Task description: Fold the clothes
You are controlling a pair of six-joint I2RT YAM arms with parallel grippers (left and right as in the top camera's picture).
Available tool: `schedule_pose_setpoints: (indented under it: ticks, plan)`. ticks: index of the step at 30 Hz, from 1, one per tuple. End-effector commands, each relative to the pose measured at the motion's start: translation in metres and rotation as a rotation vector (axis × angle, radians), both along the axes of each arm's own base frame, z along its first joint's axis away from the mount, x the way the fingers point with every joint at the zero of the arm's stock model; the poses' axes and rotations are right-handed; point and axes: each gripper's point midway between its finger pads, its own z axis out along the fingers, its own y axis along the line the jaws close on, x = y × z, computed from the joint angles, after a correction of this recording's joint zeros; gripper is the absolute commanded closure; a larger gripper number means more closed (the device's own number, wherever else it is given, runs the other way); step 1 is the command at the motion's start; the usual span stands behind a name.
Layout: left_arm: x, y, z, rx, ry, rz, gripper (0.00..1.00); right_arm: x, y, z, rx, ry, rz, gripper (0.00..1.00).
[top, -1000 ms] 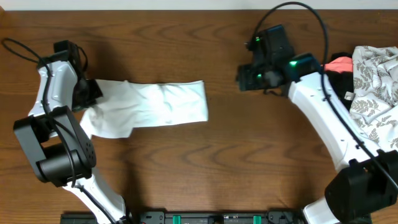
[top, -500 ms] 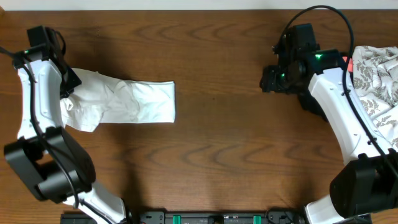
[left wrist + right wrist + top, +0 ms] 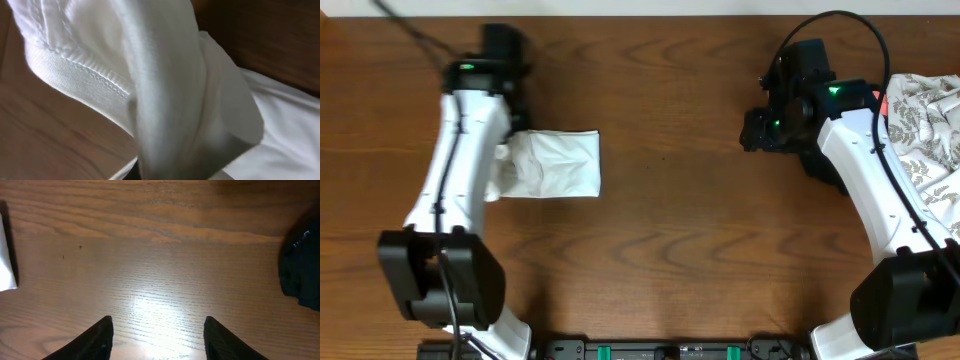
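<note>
Left hand [image 3: 510, 138] is pressed together on a gathered fold of the white T-shirt [image 3: 555, 165]. Its fingers are hidden under the arm in the overhead view, and in the left wrist view the cloth [image 3: 165, 90] hangs so close to the lens that it fills most of the frame. A stitched, ribbed hem runs across that view's upper left, and no label or print shows on the fabric. The only marks that might be writing are faint pale specks on a dark cloth [image 3: 300, 265] at the right edge of the right wrist view, too small to read. Half a second ago the left arm stood far out at the desk's left edge and the T-shirt lay as a long strip with its left end drawn up. The arm has since swung in toward the middle, and the strip has doubled over into a shorter, nearly square white bundle. The bundle's right edge is where it was. It lies on the brown wooden desk [image 3: 660, 250] left of centre, creased, with a rumpled flap showing beside the arm on its left side. The right hand [image 3: 157, 345] hangs over bare wood with its fingers spread and nothing between them, well apart from the T-shirt. It is in the same place as half a second ago. Beside the right arm at the desk's right edge lie a grey leaf-patterned cloth [image 3: 925, 120] and a bit of coral-red fabric [image 3: 875, 100].
</note>
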Motion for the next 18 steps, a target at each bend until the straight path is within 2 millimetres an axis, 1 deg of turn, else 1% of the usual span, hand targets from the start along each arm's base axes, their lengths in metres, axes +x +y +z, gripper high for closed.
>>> schedule_pose_setpoints:
  ticks: [1,4,7,9,13,16,18]
  plan:
    - [0.005,-0.028,0.007,0.051,-0.026,-0.063,0.94,0.001,-0.002,0.004,-0.006,-0.011,0.012,0.44]
    - [0.004,-0.055,0.0,0.05,-0.017,-0.121,0.94,0.0,-0.002,0.004,-0.006,-0.01,0.012,0.44]
    - [0.002,-0.069,-0.011,0.052,0.008,-0.146,0.94,-0.001,-0.002,0.003,-0.01,-0.005,0.024,0.44]
    - [0.0,-0.075,-0.024,0.063,0.048,-0.165,0.93,-0.003,-0.002,0.002,-0.011,0.003,0.028,0.44]
    - [-0.004,-0.083,-0.042,0.078,0.113,-0.185,0.93,-0.004,-0.003,0.002,-0.013,0.006,0.034,0.44]
    - [-0.008,-0.088,-0.051,0.088,0.149,-0.203,0.92,-0.004,-0.002,0.002,-0.013,0.006,0.034,0.44]
    - [-0.012,-0.091,-0.053,0.089,0.163,-0.206,0.92,-0.004,-0.002,0.002,-0.013,0.004,0.034,0.44]
